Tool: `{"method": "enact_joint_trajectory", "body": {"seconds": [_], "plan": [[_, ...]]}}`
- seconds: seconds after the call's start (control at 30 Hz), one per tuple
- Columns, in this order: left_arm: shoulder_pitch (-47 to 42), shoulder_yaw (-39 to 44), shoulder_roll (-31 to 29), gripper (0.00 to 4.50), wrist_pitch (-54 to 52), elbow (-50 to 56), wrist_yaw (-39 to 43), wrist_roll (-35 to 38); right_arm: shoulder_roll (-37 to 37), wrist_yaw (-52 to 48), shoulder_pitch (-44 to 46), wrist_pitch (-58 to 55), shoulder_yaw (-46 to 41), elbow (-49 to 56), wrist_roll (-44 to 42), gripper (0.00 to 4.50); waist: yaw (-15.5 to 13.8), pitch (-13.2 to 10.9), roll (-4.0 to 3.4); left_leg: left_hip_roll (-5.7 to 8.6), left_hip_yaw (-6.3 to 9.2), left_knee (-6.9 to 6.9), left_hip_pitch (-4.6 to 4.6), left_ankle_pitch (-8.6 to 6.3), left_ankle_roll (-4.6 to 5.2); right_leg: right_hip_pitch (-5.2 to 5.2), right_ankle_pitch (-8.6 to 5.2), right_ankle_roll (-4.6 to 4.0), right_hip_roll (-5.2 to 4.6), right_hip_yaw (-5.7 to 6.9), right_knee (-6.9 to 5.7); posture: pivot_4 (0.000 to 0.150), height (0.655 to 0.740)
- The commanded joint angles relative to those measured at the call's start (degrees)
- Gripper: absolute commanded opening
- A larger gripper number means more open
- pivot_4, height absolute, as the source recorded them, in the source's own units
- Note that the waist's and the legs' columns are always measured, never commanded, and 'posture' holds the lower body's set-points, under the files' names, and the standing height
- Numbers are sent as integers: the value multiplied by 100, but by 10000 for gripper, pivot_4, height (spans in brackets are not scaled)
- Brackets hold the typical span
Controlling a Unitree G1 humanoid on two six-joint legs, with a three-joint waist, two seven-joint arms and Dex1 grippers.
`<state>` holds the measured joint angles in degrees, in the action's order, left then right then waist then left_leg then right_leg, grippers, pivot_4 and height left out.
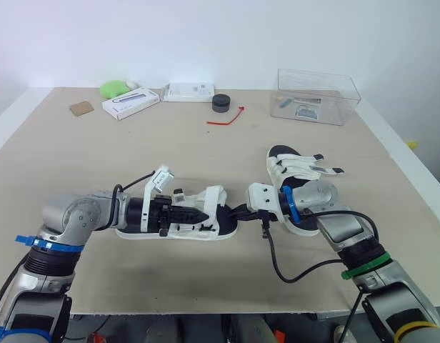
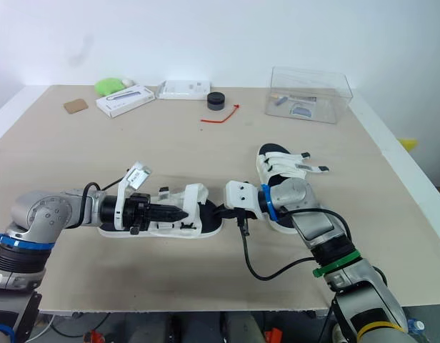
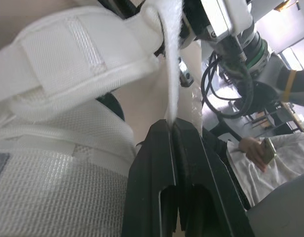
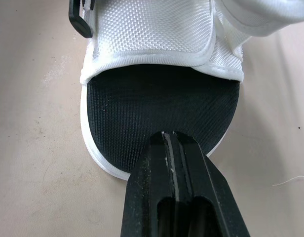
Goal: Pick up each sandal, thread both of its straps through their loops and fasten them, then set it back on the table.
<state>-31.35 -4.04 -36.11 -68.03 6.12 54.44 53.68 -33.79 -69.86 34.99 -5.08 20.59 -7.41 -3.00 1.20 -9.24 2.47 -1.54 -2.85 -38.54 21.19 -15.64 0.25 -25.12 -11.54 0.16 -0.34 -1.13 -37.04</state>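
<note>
Sandal (image 1: pixel 206 223): lies sole-down near the front of the tabletop (image 1: pixel 206 150), between the two arms, with at least one strap not yet fastened.
Risk, strap slip: the strap (image 3: pixel 170 84) is gripped only at its thin end, so a firm pull toward the loop could drag it out of the pinch.
Risk, sandal shift: if the press at the toe is too light, the sandal may slide or swivel with the pull, and the strap would miss its loop.
Left fingers (image 3: pixel 157 163): pressed together, pinching the strap end edge-on between their tips.
Right fingers (image 4: pixel 152 168): pressed together with nothing between them, tips resting on the toe end of the black footbed (image 4: pixel 157 103).
Second sandal (image 1: pixel 295 168): flat on the tabletop just behind the right arm, strap ends sticking out sideways.
</note>
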Motion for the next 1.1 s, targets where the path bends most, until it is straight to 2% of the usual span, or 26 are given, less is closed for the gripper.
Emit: {"method": "enact_joint_trajectory", "body": {"seconds": [0.03,0.37,0.83,1.1], "plan": [[67,-137,-87,891,60,68,85,-205,-134,-17,-106,-95,72,-84,215,0,0,0,0,0,0,0,0,0,0,0,0,0,0,0,0,1500,7400],[-19,-316,-5,891,361,-314,60,-678,-146,-9,-115,-104,78,-69,221,0,0,1,0,1,1,0,-3,0,0,3,0,0,0,0,0,1500,7400],[-333,384,243,891,-729,-163,-5,313,-157,6,-124,-95,75,-83,227,0,1,1,-1,0,2,0,0,0,1,1,0,2,0,1,0,1500,7400],[-105,241,131,891,-728,-202,-177,3,-140,15,-98,-83,86,-127,241,0,1,1,-1,0,3,0,-1,0,0,1,0,1,0,0,0,1500,7400]]}}
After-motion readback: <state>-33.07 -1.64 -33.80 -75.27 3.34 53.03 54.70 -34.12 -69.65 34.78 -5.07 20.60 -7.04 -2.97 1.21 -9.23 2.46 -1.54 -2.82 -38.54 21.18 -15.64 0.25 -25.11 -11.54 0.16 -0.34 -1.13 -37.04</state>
